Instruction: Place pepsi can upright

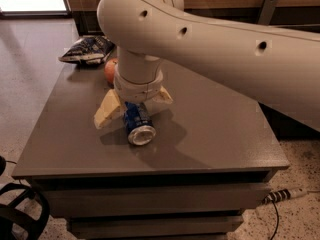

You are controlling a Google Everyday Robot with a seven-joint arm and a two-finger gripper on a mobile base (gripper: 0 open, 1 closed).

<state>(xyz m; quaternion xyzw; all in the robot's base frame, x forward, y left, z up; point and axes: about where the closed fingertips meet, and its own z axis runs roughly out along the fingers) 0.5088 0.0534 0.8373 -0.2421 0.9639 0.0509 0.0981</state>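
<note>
The pepsi can is blue with white markings and lies on its side on the grey table, its silver end facing the front edge. My gripper hangs from the big white arm straight over the can's back end. Its two cream fingers are spread wide: one finger is left of the can, the other finger is at its right rear. The fingers straddle the can but do not close on it. The can's far end is hidden under the wrist.
A red apple sits behind the gripper, partly hidden by the arm. A dark blue and white snack bag lies at the table's back left corner. The table's front edge is close below the can. A cable lies on the floor at right.
</note>
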